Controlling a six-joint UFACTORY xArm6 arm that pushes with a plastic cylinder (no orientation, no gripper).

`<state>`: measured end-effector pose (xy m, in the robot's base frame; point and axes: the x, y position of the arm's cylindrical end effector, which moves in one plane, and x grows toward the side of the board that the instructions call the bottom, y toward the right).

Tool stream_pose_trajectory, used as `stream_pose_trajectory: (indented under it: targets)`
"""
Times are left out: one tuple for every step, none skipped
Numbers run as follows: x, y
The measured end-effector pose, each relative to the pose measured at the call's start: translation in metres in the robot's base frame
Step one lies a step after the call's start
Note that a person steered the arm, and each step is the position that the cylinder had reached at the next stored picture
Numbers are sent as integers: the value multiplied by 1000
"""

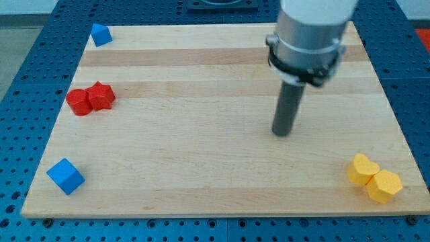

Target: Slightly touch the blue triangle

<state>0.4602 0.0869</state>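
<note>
The blue triangle (101,34) sits at the top left corner of the wooden board (201,168), well apart from the rod. The arm carries no pincer, only a dark rod whose tip (282,132) rests on bare wood right of the board's middle, touching no block. Two red blocks (91,99) lie touching each other near the left edge, a blue cube (66,177) at bottom left, and two yellow blocks (374,178) touching at bottom right.

My tip (282,132) on bare wood, blue triangle (101,34) far at top-left corner
</note>
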Motion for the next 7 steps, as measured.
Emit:
stream_pose_trajectory:
  targets:
    - [-76,-76]
    - [-128,-148]
    - [-141,-237]
    - [-145,-329]
    - [-176,-391]
    - [-177,-392]
    - [-189,-391]
